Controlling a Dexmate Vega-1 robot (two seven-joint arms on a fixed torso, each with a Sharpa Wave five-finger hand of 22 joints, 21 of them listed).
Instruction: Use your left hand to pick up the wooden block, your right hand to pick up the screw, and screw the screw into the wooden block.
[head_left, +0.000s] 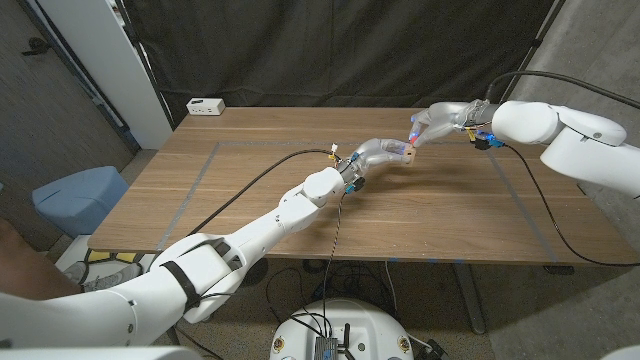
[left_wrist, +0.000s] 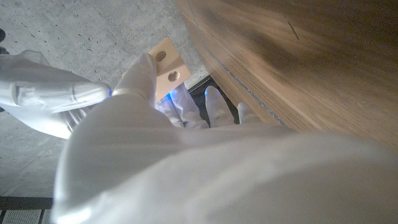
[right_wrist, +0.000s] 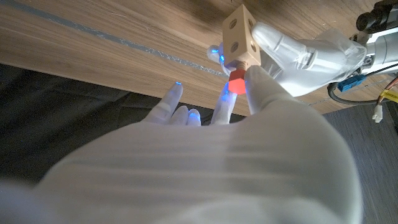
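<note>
Head view is showing the left hand (head_left: 380, 152) holding the wooden block (head_left: 408, 153) lifted over the table (head_left: 250, 170), toward one o'clock of centre, so its holes are facing the right hand (head_left: 440, 120). That hand is pinching the red-headed screw (right_wrist: 236, 83) and pressing it to the block, seemingly for threading in.

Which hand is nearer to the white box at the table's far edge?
Left. The left hand holds the wooden block mid-table, nearer the white box; the right hand is farther along the table.
</note>
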